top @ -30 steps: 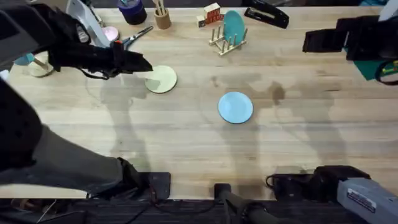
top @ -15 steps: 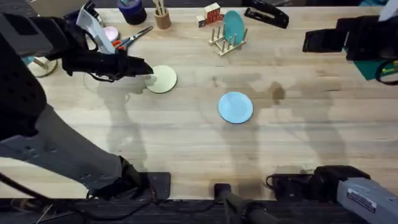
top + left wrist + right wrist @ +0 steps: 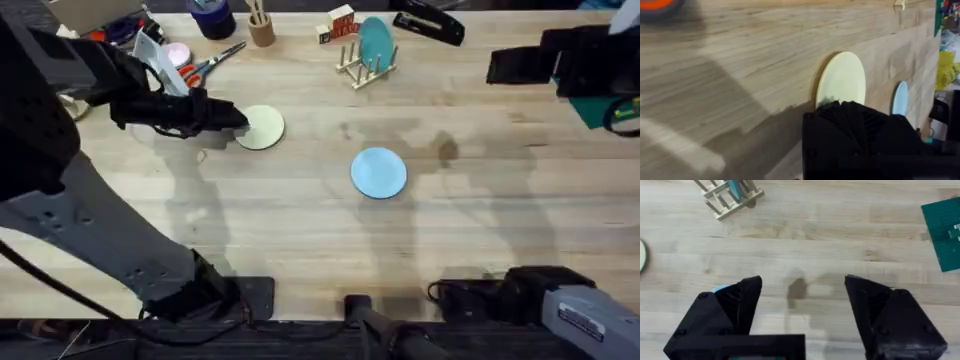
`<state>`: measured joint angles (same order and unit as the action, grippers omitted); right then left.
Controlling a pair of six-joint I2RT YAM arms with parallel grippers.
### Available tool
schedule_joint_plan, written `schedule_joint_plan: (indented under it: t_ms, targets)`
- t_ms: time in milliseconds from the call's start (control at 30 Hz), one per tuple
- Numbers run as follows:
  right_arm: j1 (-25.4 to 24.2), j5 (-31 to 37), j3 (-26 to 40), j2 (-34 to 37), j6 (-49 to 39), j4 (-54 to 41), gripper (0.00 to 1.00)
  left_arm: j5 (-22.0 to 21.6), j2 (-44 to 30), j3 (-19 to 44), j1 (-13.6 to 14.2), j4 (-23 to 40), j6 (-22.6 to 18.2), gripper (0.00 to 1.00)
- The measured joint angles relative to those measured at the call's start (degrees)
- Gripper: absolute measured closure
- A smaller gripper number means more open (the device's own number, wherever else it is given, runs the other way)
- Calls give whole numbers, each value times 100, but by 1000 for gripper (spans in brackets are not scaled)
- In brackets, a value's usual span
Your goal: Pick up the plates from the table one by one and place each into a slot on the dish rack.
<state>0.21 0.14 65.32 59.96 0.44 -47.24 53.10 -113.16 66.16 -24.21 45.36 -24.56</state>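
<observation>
1. Overhead view, far left: the left arm reaches over the table (image 3: 300, 230), its left gripper (image 3: 232, 117) right at the near-left edge of the cream-yellow plate (image 3: 262, 127); whether those fingers are apart or together, I cannot tell
2. That cream-yellow plate lies flat on the wood, left of centre, and on the left wrist camera it shows as a pale oval (image 3: 842, 80) just past the black gripper body
3. Moving across: the light blue plate (image 3: 379, 172) lies flat near the middle of the table, well apart from the cream one
4. Behind it, toward the far edge, stands the dish rack (image 3: 362, 66) with a teal plate (image 3: 376, 40) upright on edge between its pegs
5. Right side: the right gripper (image 3: 802, 292) on its wrist camera has fingers spread wide with nothing between them, bare wood below and a sliver of the blue plate beside one finger
</observation>
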Motion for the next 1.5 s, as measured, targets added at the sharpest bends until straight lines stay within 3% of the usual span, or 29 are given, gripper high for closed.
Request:
schedule_joint_plan:
  t_ms: [433,933,1267,1500]
  targets:
    - [0,0,0,-2,1,-37,7,772,-586,160,-38,47,-211,962]
    - [0,-45,0,0,185,0,5,798,-604,172,-44,155,-502,963]
    - [54,-1185,20,390,1276,7,5,796,-604,172,-44,155,-504,962]
    - [766,-1510,20,1180,1789,540,5,796,-604,172,-44,155,-504,963]
